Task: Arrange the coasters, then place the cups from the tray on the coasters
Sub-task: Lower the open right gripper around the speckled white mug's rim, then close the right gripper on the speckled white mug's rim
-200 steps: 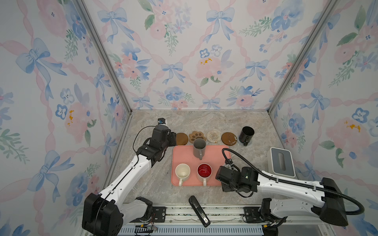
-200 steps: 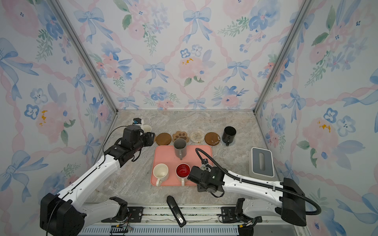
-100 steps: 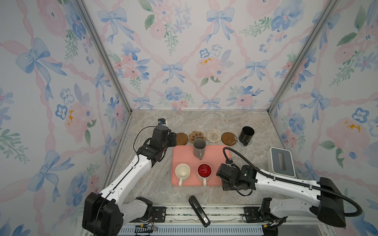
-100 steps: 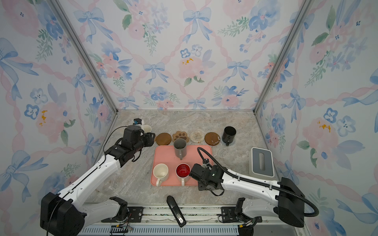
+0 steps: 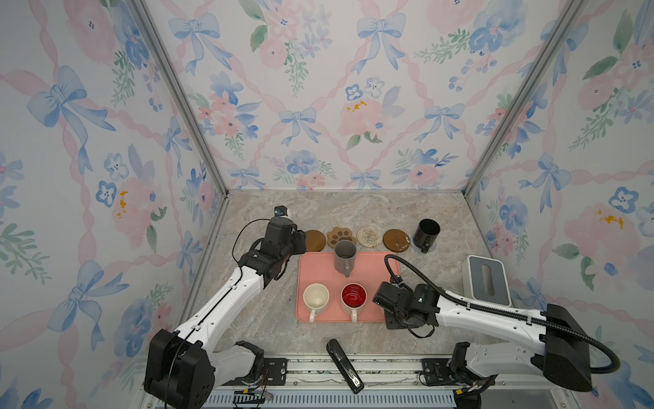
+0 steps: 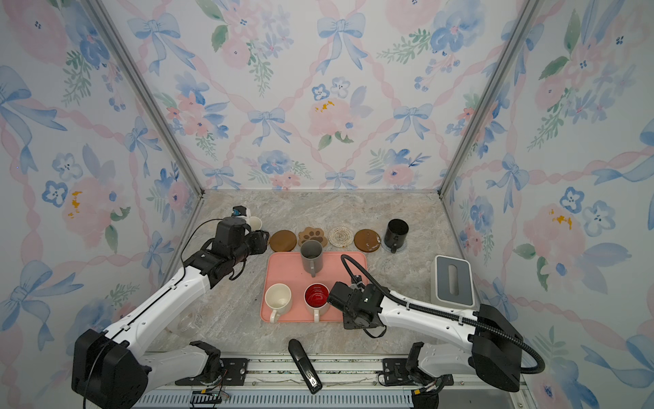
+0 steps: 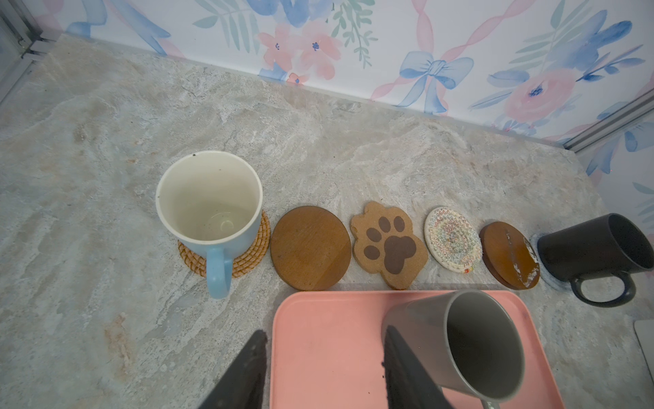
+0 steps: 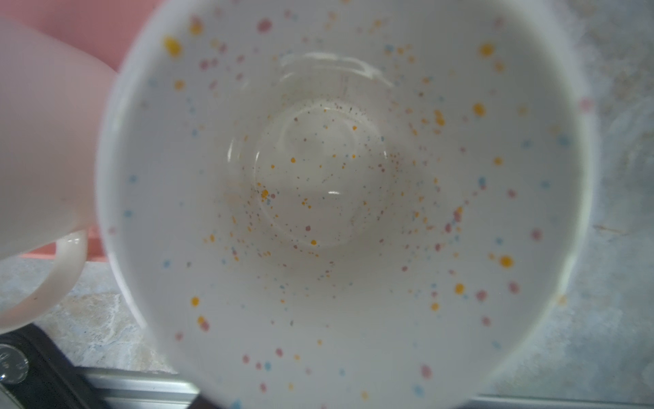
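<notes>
The light blue cup (image 7: 208, 198) stands on the rattan coaster (image 7: 247, 262) and the black cup (image 7: 594, 248) on the pale blue coaster (image 7: 546, 276). Bare between them lie a brown round (image 7: 310, 248), the paw-print (image 7: 389, 244), the cream crochet (image 7: 453, 239) and a second brown round (image 7: 509, 255). On the tray (image 5: 318, 269) stand the grey cup (image 5: 345, 253), cream cup (image 5: 316, 296) and red-inside cup (image 5: 354, 295). My left gripper (image 7: 323, 340) hangs open and empty over the tray's back-left corner. My right gripper (image 5: 385, 301) is right over the speckled white cup (image 8: 336, 177); its fingers are hidden.
A grey-white slotted box (image 5: 487, 279) stands at the right. A black stapler-like object (image 5: 345, 364) lies on the front edge. A clear cup (image 6: 187, 324) lies beside the left arm. Walls close in on three sides.
My right wrist has shifted a little toward the red-inside cup, staying low at the tray's front-right corner. The left arm has not visibly moved.
</notes>
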`<action>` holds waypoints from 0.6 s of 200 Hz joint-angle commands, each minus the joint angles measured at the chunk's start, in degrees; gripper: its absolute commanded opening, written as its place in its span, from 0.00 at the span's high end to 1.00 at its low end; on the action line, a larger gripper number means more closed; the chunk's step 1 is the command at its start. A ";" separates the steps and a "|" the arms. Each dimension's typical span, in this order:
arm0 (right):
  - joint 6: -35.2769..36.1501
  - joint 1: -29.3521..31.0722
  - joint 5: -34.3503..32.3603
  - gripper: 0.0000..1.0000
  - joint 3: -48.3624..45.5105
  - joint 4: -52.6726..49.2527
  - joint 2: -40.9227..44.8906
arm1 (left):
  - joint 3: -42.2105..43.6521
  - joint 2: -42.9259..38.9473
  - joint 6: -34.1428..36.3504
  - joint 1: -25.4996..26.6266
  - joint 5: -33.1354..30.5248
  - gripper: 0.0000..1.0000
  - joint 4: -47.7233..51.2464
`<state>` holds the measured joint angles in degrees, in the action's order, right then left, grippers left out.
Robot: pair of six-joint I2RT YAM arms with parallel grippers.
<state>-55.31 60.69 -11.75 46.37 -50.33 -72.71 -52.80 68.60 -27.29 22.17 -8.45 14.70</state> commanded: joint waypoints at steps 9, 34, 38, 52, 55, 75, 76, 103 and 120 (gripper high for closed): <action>-1.00 -1.25 -0.83 0.56 -1.00 -0.30 -0.99 | -0.27 0.75 -0.45 0.33 0.42 0.50 -0.37; -1.21 -1.62 -0.89 0.58 -1.19 -0.13 -1.21 | -0.17 0.82 -0.33 0.33 0.27 0.50 -0.36; -1.20 -1.72 -0.88 0.58 -1.24 -0.05 -1.22 | -0.22 0.90 -0.31 0.38 0.16 0.50 -0.34; -1.38 -2.03 -0.80 0.59 -1.31 0.07 -1.22 | -0.24 1.04 -0.38 0.38 0.22 0.50 -0.32; -1.31 -2.09 -0.82 0.59 -1.31 0.05 -1.21 | -0.21 1.07 -0.42 0.34 0.26 0.50 -0.41; -1.17 -2.41 -0.82 0.61 -1.45 0.38 -1.21 | -0.25 1.32 -0.40 0.37 0.31 0.50 -0.32; -1.14 -2.46 -0.82 0.61 -1.41 0.39 -1.21 | -0.27 1.34 -0.40 0.35 0.29 0.50 -0.35; -0.78 -3.00 -0.82 0.64 -1.54 1.02 -1.44 | -0.20 1.29 -0.40 0.38 0.36 0.50 -0.37; -0.79 -3.04 -0.64 0.67 -1.49 1.19 -1.82 | -0.14 1.34 -0.44 0.37 0.25 0.50 -0.37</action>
<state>-55.75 58.50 -11.73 45.69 -49.69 -73.52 -52.80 69.63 -27.29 22.17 -8.45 14.66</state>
